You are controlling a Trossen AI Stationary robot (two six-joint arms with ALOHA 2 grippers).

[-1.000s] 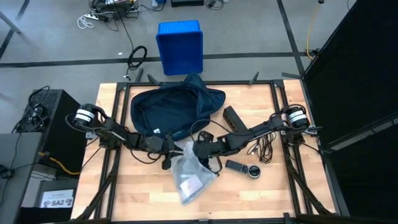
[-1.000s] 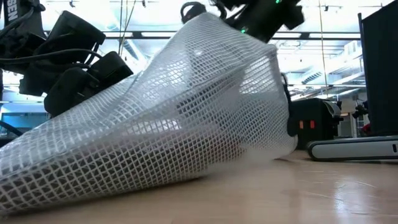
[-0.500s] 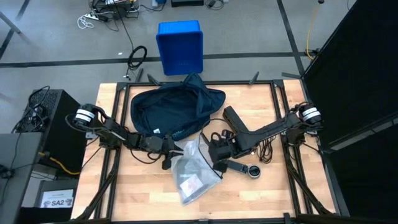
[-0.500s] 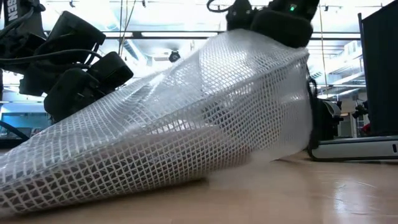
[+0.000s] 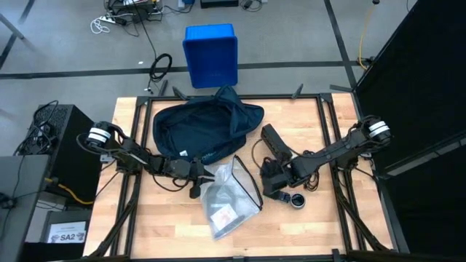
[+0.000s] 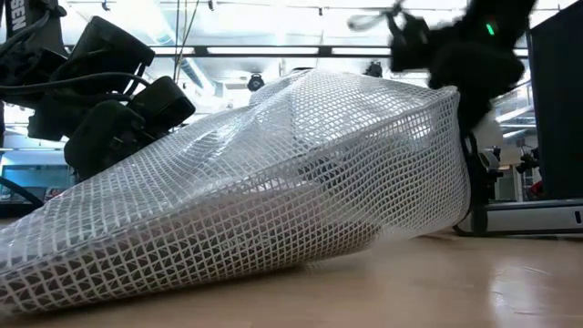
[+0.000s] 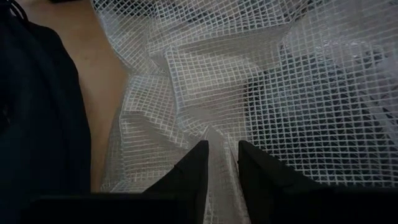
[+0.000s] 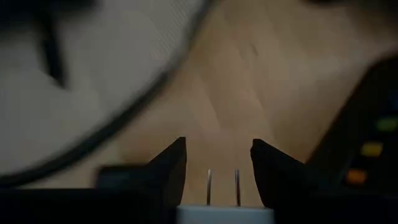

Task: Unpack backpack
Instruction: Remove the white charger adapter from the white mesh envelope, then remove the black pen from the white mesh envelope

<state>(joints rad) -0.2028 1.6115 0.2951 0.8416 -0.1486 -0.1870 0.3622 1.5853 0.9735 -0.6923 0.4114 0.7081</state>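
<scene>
The dark navy backpack (image 5: pixel 207 127) lies at the table's far middle, with a clear mesh pouch (image 5: pixel 226 200) on the wood in front of it. The pouch's dark-rimmed mouth (image 5: pixel 247 185) faces the table's right. My left gripper (image 5: pixel 198 178) is shut on the pouch's far left corner. My right gripper (image 5: pixel 271 180) hovers to the right of the pouch mouth. It is shut on a small white plug (image 8: pixel 224 214) with two metal prongs. In the low view the pouch (image 6: pixel 255 200) fills most of the picture, and my right gripper (image 6: pixel 455 55) shows blurred above its right end. My left gripper pinches a fold of the pouch's mesh (image 7: pixel 222 146) between its two fingers, slanting down from the table's left. The rest of the pouch lies slack on the table. My right gripper has the white plug's body (image 8: pixel 224 214) between its two fingers, which point steeply down. The two prongs (image 8: pixel 209 180) stick out forward between the fingers, above the bare wood.
To the right of the pouch are a black box (image 5: pixel 273 138), a black handheld device with a round end (image 5: pixel 290 198) and loose cables (image 5: pixel 313 175). A blue bin (image 5: pixel 211 54) stands on the floor beyond the table's far edge. Bare wood lies at the near right.
My right gripper has drawn away from the pouch's mouth toward the table's right edge and has tipped to point more steeply down. The pouch's mouth end, raised a second ago, has sunk lower and spread toward the right. Its far left corner has stayed where it was.
</scene>
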